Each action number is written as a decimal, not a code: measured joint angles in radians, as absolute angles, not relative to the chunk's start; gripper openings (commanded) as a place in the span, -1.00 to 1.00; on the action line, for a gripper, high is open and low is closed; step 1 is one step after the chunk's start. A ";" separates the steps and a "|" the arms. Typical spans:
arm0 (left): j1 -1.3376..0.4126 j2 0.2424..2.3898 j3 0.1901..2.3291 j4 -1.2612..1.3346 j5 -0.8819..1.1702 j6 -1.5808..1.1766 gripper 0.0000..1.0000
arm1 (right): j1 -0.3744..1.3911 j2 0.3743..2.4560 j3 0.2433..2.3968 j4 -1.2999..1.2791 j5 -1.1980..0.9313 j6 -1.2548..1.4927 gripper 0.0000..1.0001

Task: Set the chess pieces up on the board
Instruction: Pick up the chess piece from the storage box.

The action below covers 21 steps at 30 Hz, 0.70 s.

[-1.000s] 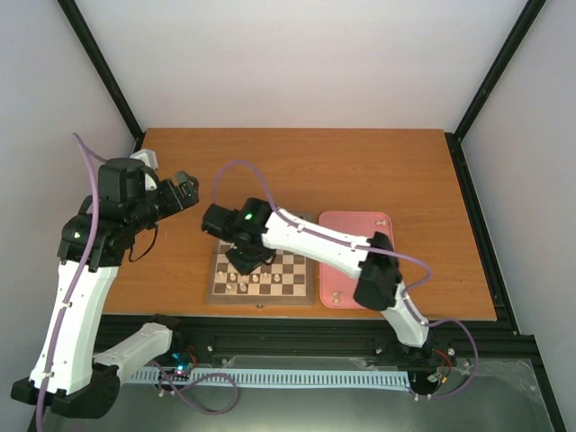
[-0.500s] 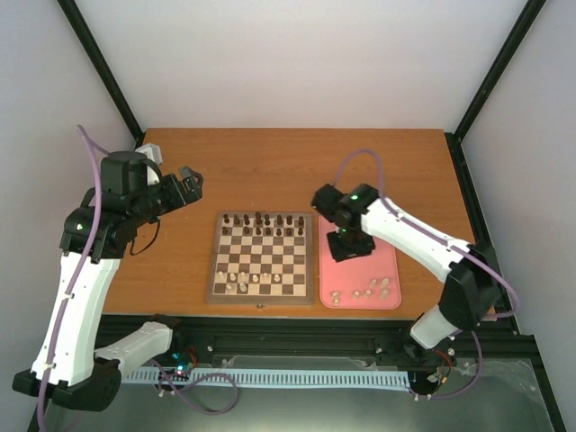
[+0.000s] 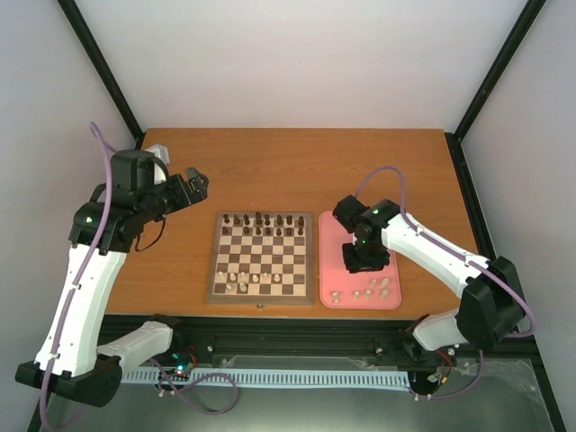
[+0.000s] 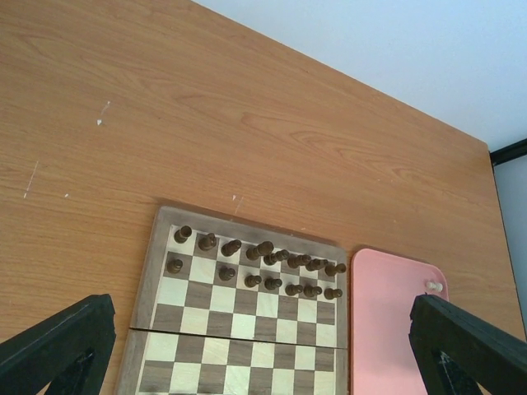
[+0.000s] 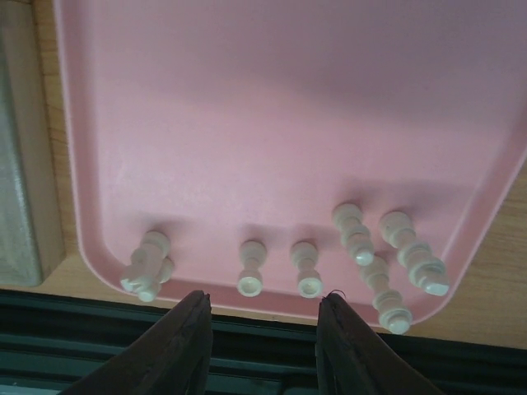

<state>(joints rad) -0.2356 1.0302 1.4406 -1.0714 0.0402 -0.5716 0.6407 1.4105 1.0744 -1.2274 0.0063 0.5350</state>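
Several small cream-white chessmen [image 5: 306,270] stand in a loose row at the near end of the pink rectangular tray [image 5: 272,107], all upright. One more stands alone at the tray's far corner in the left wrist view. Within the last second the right gripper [image 5: 262,341] has left the near ranks of the square wooden chessboard [image 3: 261,258] and travelled across to the tray, where it now hangs directly above that row. Its fingers are spread apart with nothing between them. This indicates that one placement cycle is complete and the next pick is being lined up. On the board, the dark brown chessmen [image 4: 268,263] stand along the two far ranks, while only a handful of cream pieces occupy the near ranks, so the task is judged more than half done. The left gripper [image 3: 191,184] is held raised over the wooden table [image 3: 360,171] to the left of the board, its fingers likewise wide apart and empty.
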 measured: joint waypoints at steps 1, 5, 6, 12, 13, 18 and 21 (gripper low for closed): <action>-0.236 1.031 1.438 -1.071 0.042 -0.572 0.99 | 0.648 1.408 1.074 -1.222 0.003 0.533 -0.28; -0.236 1.032 1.422 -1.070 0.045 -0.571 0.99 | 0.704 1.407 1.076 -1.203 -0.023 0.533 -0.27; -0.236 1.032 1.419 -1.070 0.045 -0.571 0.99 | 0.722 1.407 1.076 -1.200 -0.028 0.536 -0.27; -0.236 1.031 1.389 -1.070 0.045 -0.571 1.00 | 0.799 1.411 1.065 -1.184 -0.047 0.561 -0.26; -0.236 1.031 1.385 -1.070 0.045 -0.571 0.99 | 0.799 1.411 1.054 -1.180 -0.046 0.566 -0.27; -0.236 1.031 1.368 -1.070 0.045 -0.571 0.99 | 0.799 1.415 0.969 -1.182 -0.047 0.582 -0.26; -0.236 1.031 1.364 -1.070 0.045 -0.571 0.99 | 0.799 1.424 0.945 -1.180 -0.047 0.589 -0.27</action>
<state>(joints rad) -0.2356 1.0309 1.3640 -1.0698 0.0452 -0.5713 0.7994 1.4239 0.9451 -1.1805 -0.0467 0.5888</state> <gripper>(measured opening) 0.997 0.368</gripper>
